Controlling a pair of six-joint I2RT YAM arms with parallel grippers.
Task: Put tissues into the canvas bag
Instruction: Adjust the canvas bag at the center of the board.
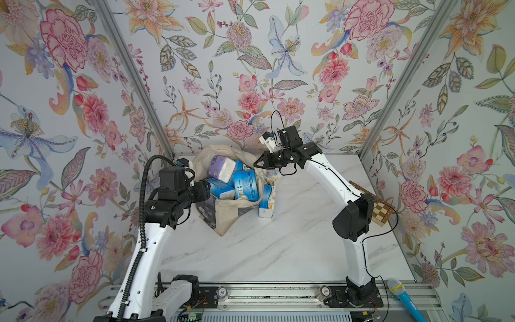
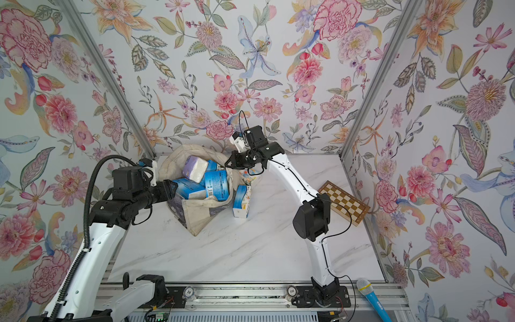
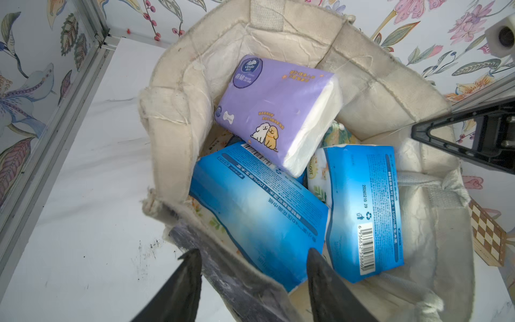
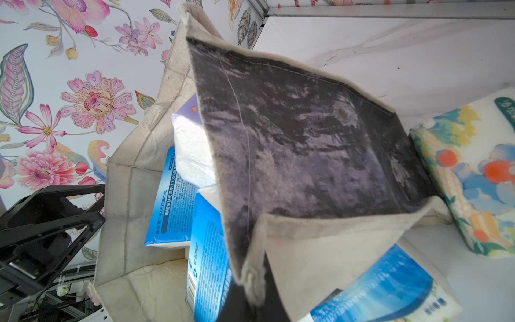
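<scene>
Judging by what shows, the task is mostly done, with two packs yet to go in. The left jaws stand apart astride the left wall of the canvas bag [image 1: 228, 214], gripping nothing: one finger is outside and one inside, above a blue pack [image 3: 259, 206]. The bag sits slumped at the back of the counter [image 1: 278, 251], mouth open. Inside, a lavender pack [image 3: 276, 111] lies on top, with the blue pack under it and a second blue pack [image 3: 365, 209] alongside. More tissues show beneath, count unclear. Just right of the bag, a blue-and-white pack [image 1: 265, 205] stands on end, and a flowered pack [image 4: 473, 181] rests against the bag's right wall. The right jaws are closed, apparently pinching the bag's right rim.
</scene>
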